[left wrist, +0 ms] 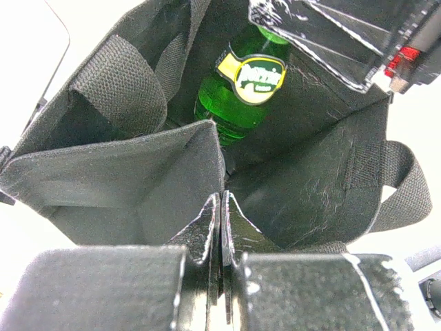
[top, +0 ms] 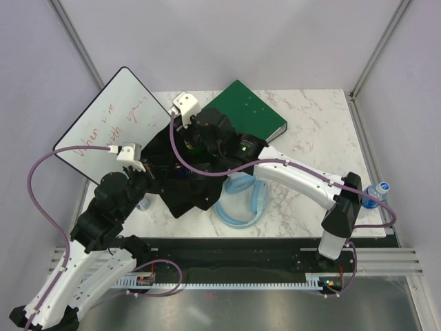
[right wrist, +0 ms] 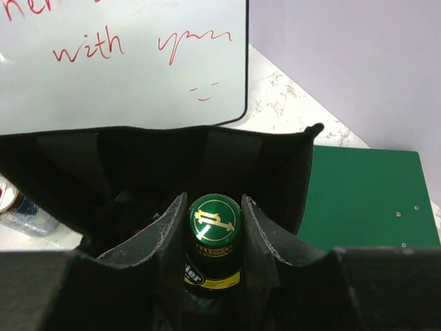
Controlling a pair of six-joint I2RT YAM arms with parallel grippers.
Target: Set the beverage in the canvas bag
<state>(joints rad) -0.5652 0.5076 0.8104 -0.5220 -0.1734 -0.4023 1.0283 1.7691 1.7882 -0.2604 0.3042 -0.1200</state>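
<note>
Possibly the canvas bag [left wrist: 103, 172] slips from the left tool [left wrist: 221, 207] pinching its rim, collapsing onto the beverage [right wrist: 213, 231] clamped in the right tool [right wrist: 213, 202]

My top camera looked down from above and behind my bases, over the whole table [top: 317, 124]. Both wrist cameras sat close: left peering into the canvas bag [left wrist: 103, 179], right facing whiteboard [right wrist: 124, 62] and binder [right wrist: 365, 200]. Both caught the bottle [left wrist: 234, 103].
</note>
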